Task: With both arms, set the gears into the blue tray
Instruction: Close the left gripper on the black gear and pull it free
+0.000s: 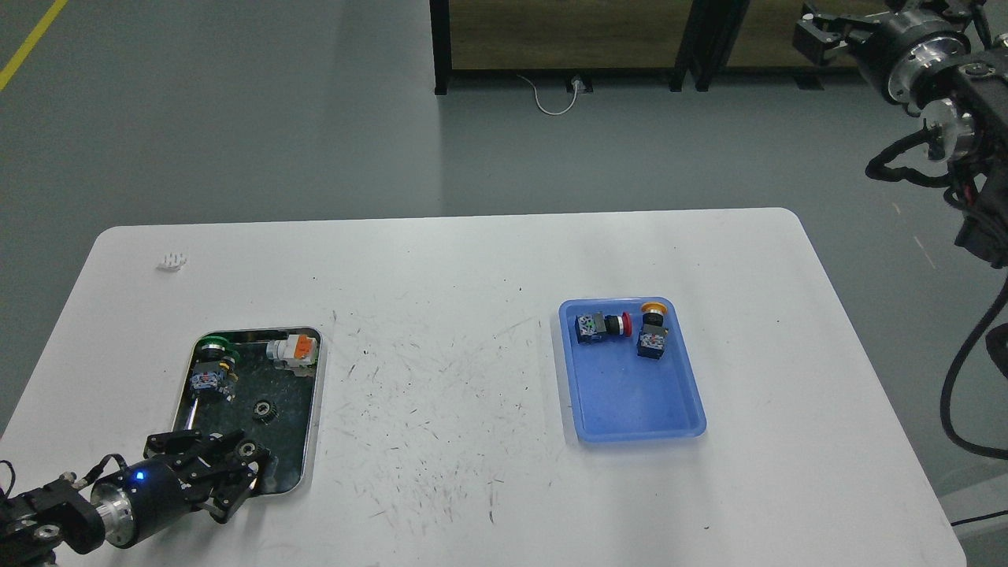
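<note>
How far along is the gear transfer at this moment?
Nothing is delivered yet: the blue tray holds only two push-button switches. In hand: the left tool is around one gear at the near end of the silver tray; whether it grips is unclear. The second gear lies untouched there. The right tool is raised, away from the table.
</note>
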`<move>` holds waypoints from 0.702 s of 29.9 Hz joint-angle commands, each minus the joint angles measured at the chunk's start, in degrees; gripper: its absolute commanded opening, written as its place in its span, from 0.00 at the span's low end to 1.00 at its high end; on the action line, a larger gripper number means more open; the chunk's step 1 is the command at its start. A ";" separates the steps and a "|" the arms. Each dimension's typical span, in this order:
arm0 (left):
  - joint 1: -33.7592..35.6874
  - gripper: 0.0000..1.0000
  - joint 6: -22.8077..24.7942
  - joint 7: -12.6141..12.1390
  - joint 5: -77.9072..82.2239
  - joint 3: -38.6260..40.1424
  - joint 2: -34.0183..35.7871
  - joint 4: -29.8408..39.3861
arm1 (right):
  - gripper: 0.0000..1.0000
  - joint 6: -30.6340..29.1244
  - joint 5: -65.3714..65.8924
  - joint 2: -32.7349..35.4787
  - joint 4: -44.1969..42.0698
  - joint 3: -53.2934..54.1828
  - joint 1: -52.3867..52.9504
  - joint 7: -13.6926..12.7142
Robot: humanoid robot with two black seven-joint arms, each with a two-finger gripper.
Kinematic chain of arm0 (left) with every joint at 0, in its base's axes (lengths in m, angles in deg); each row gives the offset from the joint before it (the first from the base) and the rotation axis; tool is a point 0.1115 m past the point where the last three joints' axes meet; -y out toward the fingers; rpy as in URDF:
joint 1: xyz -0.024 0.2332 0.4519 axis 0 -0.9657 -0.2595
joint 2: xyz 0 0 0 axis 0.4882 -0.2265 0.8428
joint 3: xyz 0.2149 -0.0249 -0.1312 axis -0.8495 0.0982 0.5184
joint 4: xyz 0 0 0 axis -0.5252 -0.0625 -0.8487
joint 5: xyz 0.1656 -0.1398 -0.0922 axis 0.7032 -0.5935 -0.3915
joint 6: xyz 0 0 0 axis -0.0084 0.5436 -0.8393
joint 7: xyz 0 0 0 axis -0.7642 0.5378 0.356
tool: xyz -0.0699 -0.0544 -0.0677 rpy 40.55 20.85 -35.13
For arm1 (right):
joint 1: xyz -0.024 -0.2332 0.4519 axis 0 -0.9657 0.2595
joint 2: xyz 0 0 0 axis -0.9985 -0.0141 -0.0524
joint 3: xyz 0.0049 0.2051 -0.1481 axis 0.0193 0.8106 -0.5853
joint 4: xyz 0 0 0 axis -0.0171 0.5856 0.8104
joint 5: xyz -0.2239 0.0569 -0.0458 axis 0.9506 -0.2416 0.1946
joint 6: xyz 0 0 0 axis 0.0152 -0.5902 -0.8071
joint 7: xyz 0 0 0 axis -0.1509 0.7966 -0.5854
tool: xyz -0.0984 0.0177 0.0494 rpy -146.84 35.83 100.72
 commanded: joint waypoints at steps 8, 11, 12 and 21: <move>0.18 0.34 0.15 -0.02 -0.26 0.12 1.02 0.17 | 1.00 0.00 0.00 0.00 0.00 0.00 0.00 0.00; 1.58 0.34 0.59 -0.02 -0.43 0.38 2.51 0.43 | 1.00 0.00 0.00 0.00 0.00 0.00 0.00 0.00; 2.28 0.34 0.77 -0.02 -0.52 0.38 3.30 0.61 | 1.00 0.00 0.00 0.00 0.00 0.00 0.00 0.00; 7.55 0.34 4.28 -0.28 -0.52 0.03 7.61 2.97 | 1.00 -0.09 0.00 0.09 0.00 0.00 -0.27 0.00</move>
